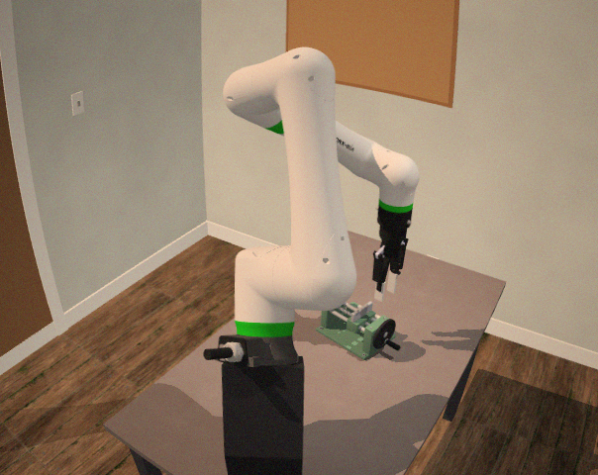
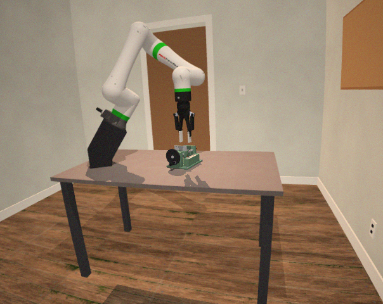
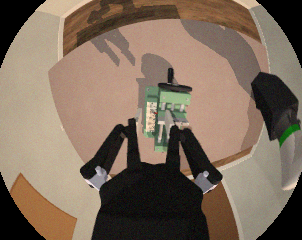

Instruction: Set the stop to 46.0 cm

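Gripper [image 1: 385, 294] [image 2: 185, 141] [image 3: 153, 114]: black linkages, pale flat fingertips; partly open, nothing held, hanging above fixture.
Handwheel [image 1: 384, 333] [image 2: 172, 157] [image 3: 175, 87]: round, black, crank peg, on fixture's end.
Fixture [image 1: 351, 341] [image 2: 192, 159] [image 3: 174, 97]: green blocks, silvery rods, on the table.
Table [image 1: 340, 393] [image 2: 237, 170] [image 3: 221, 100]: matte, brownish-pink.
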### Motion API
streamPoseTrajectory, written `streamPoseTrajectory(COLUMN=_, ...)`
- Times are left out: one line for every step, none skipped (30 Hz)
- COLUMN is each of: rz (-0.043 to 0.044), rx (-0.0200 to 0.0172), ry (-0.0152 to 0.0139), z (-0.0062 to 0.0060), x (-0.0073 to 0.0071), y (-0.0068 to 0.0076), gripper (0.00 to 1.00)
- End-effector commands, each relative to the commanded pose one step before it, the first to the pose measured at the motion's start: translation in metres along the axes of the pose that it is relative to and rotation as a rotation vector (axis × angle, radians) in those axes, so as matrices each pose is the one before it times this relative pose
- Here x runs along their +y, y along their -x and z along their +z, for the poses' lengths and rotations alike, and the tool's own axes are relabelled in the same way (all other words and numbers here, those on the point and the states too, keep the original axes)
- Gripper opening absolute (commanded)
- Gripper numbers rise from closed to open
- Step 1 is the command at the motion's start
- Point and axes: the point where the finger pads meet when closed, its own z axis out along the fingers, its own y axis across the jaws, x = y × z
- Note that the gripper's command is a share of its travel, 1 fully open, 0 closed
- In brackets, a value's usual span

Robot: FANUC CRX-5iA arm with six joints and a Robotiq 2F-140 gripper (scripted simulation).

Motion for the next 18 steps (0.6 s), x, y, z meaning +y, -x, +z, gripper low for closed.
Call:
streamPoseTrajectory(rz=0.00006, rx=0.00013, ry=-0.00038, z=-0.00017, x=-0.00018, y=-0.00009, gripper=0.33)
streamPoseTrajectory(rz=0.00000, rx=0.00000, ry=0.00000, z=0.00000, x=0.00015, y=-0.00031, gripper=0.33)
streamPoseTrajectory(rz=0.00000, rx=0.00001, ry=0.00001, z=0.00000, x=0.00095, y=-0.00191, gripper=0.33)
streamPoseTrajectory(rz=0.00000, rx=0.00000, ry=0.00000, z=0.00000, x=0.00219, y=-0.00439, gripper=0.33)
streamPoseTrajectory(rz=0.00000, rx=0.00000, ry=-0.00001, z=0.00000, x=0.00353, y=-0.00709, gripper=0.33)
streamPoseTrajectory(rz=0.00000, rx=0.00000, ry=0.00000, z=0.00000, x=0.00472, y=-0.00949, gripper=0.33)
streamPoseTrajectory(rz=0.00000, rx=0.00000, ry=0.00000, z=0.00000, x=0.00559, y=-0.01122, gripper=0.33)
streamPoseTrajectory(rz=0.00000, rx=0.00000, ry=0.00001, z=0.00000, x=0.00602, y=-0.01209, gripper=0.33)
streamPoseTrajectory(rz=0.00000, rx=0.00000, ry=0.00000, z=0.00000, x=0.00598, y=-0.01200, gripper=0.33)
streamPoseTrajectory(rz=0.00000, rx=-0.00001, ry=-0.00001, z=0.00000, x=0.00548, y=-0.01099, gripper=0.33)
streamPoseTrajectory(rz=0.00000, rx=0.00000, ry=0.00000, z=0.00000, x=0.00457, y=-0.00918, gripper=0.33)
streamPoseTrajectory(rz=0.00000, rx=0.00001, ry=0.00001, z=0.00000, x=0.00338, y=-0.00680, gripper=0.33)
streamPoseTrajectory(rz=0.00000, rx=0.00000, ry=0.00000, z=0.00000, x=0.00208, y=-0.00418, gripper=0.33)
streamPoseTrajectory(rz=0.00000, rx=-0.00001, ry=-0.00001, z=0.00000, x=0.00090, y=-0.00180, gripper=0.33)
streamPoseTrajectory(rz=0.00000, rx=0.00000, ry=0.00000, z=0.00000, x=0.00015, y=-0.00029, gripper=0.33)
streamPoseTrajectory(rz=0.00000, rx=0.00000, ry=0.00000, z=0.00000, x=0.00000, y=0.00000, gripper=0.33)
streamPoseTrajectory(rz=0.00000, rx=0.00000, ry=0.00000, z=0.00000, x=0.00000, y=0.00000, gripper=0.33)
streamPoseTrajectory(rz=0.00000, rx=0.00000, ry=0.00000, z=0.00000, x=0.00000, y=0.00000, gripper=0.33)
